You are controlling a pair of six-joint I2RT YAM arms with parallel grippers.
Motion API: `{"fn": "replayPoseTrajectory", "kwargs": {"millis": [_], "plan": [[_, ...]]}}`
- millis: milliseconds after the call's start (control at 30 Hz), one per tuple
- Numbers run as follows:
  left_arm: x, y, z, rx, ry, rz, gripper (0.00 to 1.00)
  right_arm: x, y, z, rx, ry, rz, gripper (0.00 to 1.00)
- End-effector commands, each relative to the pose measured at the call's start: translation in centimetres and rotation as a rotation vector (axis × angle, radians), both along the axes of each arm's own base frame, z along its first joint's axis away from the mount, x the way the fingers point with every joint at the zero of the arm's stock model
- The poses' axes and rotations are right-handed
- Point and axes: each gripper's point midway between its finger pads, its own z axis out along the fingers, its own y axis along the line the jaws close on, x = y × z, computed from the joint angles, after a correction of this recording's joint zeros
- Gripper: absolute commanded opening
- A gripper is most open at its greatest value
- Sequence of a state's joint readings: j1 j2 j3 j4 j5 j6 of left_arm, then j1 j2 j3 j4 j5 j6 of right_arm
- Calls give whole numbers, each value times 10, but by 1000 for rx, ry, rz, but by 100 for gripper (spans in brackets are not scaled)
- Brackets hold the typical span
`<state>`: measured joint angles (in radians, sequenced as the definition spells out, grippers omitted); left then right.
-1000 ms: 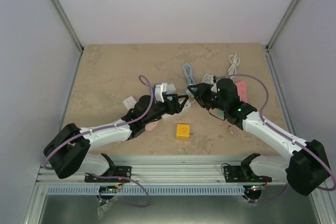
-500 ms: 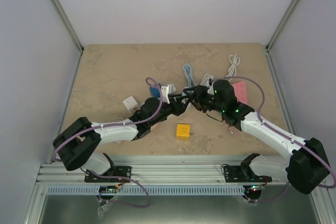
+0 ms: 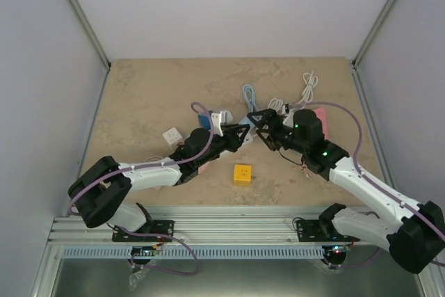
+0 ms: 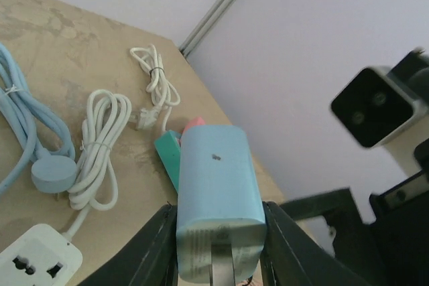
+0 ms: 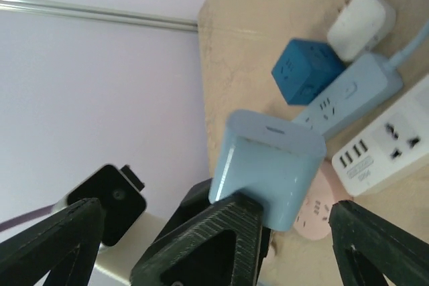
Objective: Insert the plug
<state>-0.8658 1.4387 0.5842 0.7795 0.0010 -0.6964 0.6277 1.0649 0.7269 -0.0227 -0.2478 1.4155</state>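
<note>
Left gripper point(image 4: 218, 249) clamped on the blue plug point(image 4: 218, 185), held up over the counter's middle — right gripper point(image 3: 261, 126) spread wide, empty, just beside it. Nothing inserted yet — white power strip point(image 5: 395, 142) lies beneath the grippers

Each arm was built of white tubular link shells joined by bulky black joint housings: the left arm point(image 3: 142, 172) and the right arm point(image 3: 365, 184) alike. A thin lilac cable point(image 3: 359, 130) ran along each in loose loops. Small green indicator lights point(image 3: 324, 152) glowed on the right arm's black joints. The right end effector point(image 5: 214, 246) had black triangular fingers point(image 5: 47, 249) with ridged, layered surfaces.
</note>
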Motion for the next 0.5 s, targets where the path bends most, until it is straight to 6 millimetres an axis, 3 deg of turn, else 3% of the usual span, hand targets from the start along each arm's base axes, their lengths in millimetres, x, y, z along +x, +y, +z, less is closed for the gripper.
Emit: {"fn": "replayPoseTrajectory", "kwargs": {"millis": [0,167,267,467], "plan": [[-1,0,17,-67,42,-78,24,6,-23,11,-100,-162,6,95],[-12,7,39,-173,141,-262,24,12,-40,26,-266,-418,211,95],[-30,5,63,-230,158,-407,24,-1,-30,33,-301,-505,376,93],[-59,-6,92,-297,184,-644,25,-28,-11,57,-159,-610,544,83]]}}
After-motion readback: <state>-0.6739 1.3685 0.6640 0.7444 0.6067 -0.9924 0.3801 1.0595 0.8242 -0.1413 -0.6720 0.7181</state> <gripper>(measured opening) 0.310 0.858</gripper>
